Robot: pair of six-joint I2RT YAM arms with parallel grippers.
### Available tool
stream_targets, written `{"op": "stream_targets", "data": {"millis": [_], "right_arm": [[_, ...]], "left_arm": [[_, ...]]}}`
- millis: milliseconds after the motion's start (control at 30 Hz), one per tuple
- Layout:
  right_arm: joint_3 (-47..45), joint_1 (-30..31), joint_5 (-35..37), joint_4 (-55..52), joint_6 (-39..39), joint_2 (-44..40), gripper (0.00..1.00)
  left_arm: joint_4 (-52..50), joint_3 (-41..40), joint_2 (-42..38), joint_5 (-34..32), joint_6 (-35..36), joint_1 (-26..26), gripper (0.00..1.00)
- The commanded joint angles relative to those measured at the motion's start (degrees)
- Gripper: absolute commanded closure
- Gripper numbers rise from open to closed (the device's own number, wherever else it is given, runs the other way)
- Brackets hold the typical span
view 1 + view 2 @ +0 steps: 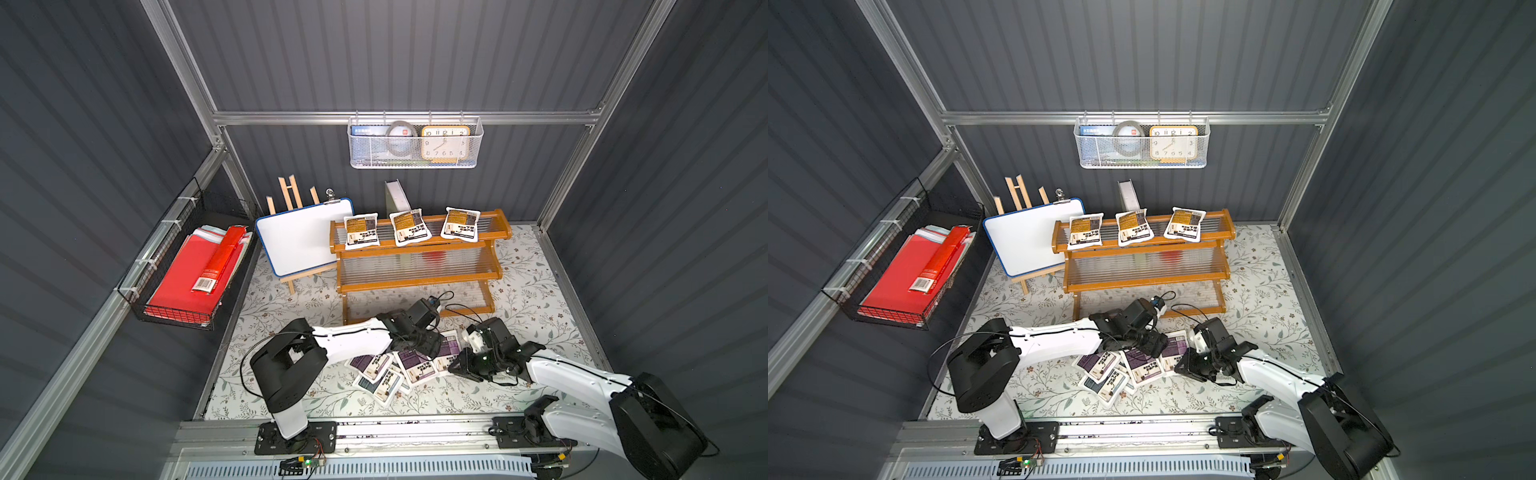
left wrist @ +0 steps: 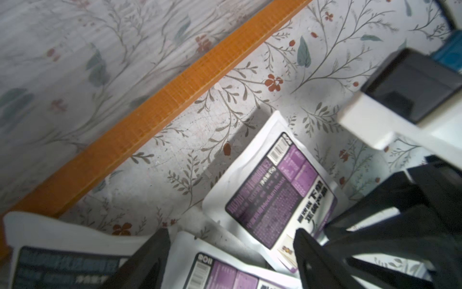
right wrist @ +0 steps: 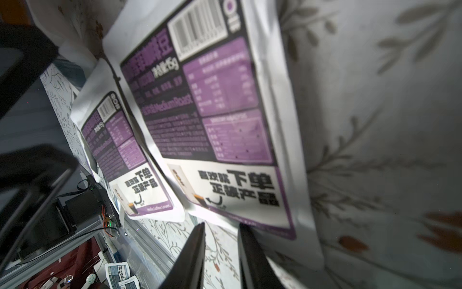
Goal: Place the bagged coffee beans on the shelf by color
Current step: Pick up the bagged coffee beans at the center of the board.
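In both top views, find three yellow-orange pouches (image 1: 409,227) side by side on the top tier of the shelf (image 1: 419,281), with the two lower tiers bare; find the purple and grey-blue pile (image 1: 390,372) overlapping on the floral cloth (image 1: 532,299) in front, partly under the left gripper (image 1: 426,343) and beside the right gripper (image 1: 452,368); note the white mesh basket (image 1: 415,165) on the back wall holding a clock (image 1: 445,143), a tape roll (image 1: 401,135) and a blue box (image 1: 368,131), and the black wire basket (image 1: 178,318) at the side holding red folders (image 1: 178,278); in the left wrist view, see left fingers (image 2: 150,255) spread wide and empty just above a purple pouch (image 2: 272,190); in the right wrist view, see right fingers (image 3: 192,255) drawn narrow at the bottom edge of a near purple pouch (image 3: 200,105); cannot tell whether pinched or merely touched; judging the step as picking one purple pouch, pinch the white seam only, lift clear of overlapping neighbours, keep the left arm back, then lean on one bare tier with room for two more
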Motion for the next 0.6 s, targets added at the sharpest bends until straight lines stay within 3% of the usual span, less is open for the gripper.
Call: {"op": "stream_targets", "data": {"millis": [0, 267, 567], "right_arm": [[0.06, 0.12, 2.14, 1.14, -1.04, 1.99, 0.72], [1.56, 0.16, 2.58, 4.41, -1.94, 7.61, 0.72], [1.69, 0.16, 3.25, 4.58, -2.18, 6.52, 0.72]], "left_arm": [[1.08, -1.77, -2.13, 3.21, -1.73, 0.58, 0.18], [4.76, -5.12, -1.11, 10.73, -1.47, 4.87, 0.20], [5.81, -3.49, 3.49, 12.94, 0.79, 6.25, 0.22]]}}
